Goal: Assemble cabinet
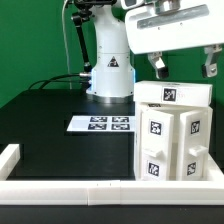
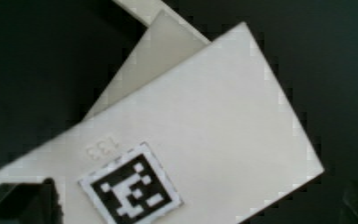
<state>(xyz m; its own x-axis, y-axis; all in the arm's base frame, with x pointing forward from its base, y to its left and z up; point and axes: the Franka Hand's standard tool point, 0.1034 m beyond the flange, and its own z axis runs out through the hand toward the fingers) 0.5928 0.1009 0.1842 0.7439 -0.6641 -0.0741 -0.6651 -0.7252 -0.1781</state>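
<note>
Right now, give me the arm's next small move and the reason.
Probably turn the gripper to line up with the cabinet: its fingers hang just above the top panel, apparently holding nothing, and the wrist view shows that tagged white panel askew beneath.

Open table on the exterior view's left — blocked on its right

The right is filled by the cabinet (image 1: 172, 135); the front edge is closed by the rail (image 1: 70, 188) — only the marker board (image 1: 101, 124) lies flat mid-table.

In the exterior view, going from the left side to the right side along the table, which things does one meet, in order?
White border rail's raised end → marker board → cabinet. The robot base stands farther back, above the marker board, so its place in the order is unclear.
</note>
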